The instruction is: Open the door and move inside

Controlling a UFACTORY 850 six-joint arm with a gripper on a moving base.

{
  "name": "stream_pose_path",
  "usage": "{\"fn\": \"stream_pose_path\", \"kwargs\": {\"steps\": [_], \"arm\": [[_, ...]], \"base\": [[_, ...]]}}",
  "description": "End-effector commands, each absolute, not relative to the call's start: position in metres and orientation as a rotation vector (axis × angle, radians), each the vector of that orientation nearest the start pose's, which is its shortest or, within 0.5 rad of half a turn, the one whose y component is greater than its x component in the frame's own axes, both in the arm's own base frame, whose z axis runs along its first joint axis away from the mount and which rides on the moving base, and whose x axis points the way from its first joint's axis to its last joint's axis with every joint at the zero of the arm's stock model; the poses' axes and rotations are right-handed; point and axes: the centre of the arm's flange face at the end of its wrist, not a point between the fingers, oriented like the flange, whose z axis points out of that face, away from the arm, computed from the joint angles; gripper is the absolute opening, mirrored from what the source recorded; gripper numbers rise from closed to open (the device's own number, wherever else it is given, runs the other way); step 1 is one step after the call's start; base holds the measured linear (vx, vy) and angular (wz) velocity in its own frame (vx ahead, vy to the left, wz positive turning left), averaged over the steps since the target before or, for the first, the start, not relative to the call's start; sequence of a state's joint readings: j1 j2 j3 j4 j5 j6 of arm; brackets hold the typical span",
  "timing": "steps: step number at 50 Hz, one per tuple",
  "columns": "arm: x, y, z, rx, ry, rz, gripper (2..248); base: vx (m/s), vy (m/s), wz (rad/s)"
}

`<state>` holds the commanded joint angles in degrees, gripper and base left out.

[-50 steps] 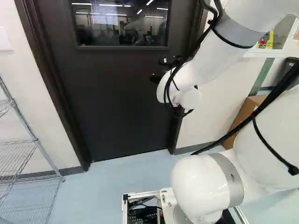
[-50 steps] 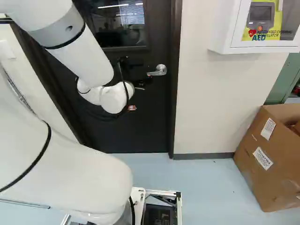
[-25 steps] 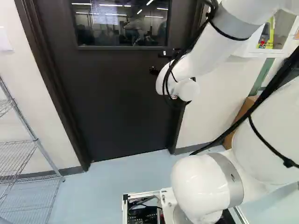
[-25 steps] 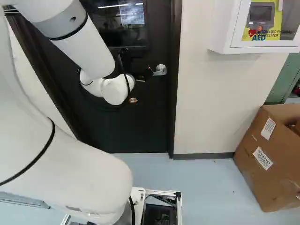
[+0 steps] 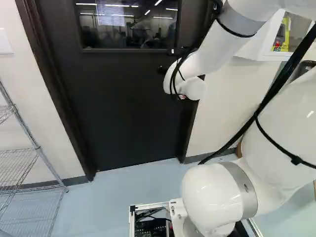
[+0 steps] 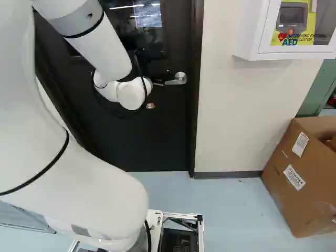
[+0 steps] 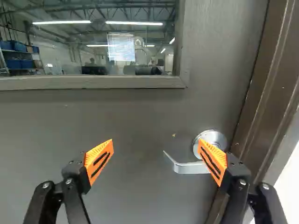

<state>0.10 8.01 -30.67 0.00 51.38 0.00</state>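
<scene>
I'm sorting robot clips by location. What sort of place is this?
Probably a lab or workshop: the window in the door shows strip lights under open roof beams, a wire rack stands nearby, and a white cabinet hangs on the wall.

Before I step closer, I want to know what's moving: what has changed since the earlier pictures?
The arm has reached farther ahead, toward the door, its wrist end now slightly higher in both base views. No grip was visibly made or released. The base, closed door and lever handle stayed put.
</scene>
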Motion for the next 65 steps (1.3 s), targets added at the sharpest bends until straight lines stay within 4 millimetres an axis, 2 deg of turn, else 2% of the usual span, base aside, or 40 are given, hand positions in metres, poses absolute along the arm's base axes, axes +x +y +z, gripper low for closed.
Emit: {"fn": "stream_pose_path", "kwargs": {"steps": [21,45,65], "arm": [[0.435,0.001,0.510,-2.228,-0.002,-2.213,247],[0.447,0.001,0.487,-2.286,-0.002,-2.153,247],[0.449,0.001,0.466,-2.336,-0.002,-2.099,247]], "base": [[0.000,0.000,0.000],[0.000,0.000,0.000],[0.000,0.000,0.000]]}}
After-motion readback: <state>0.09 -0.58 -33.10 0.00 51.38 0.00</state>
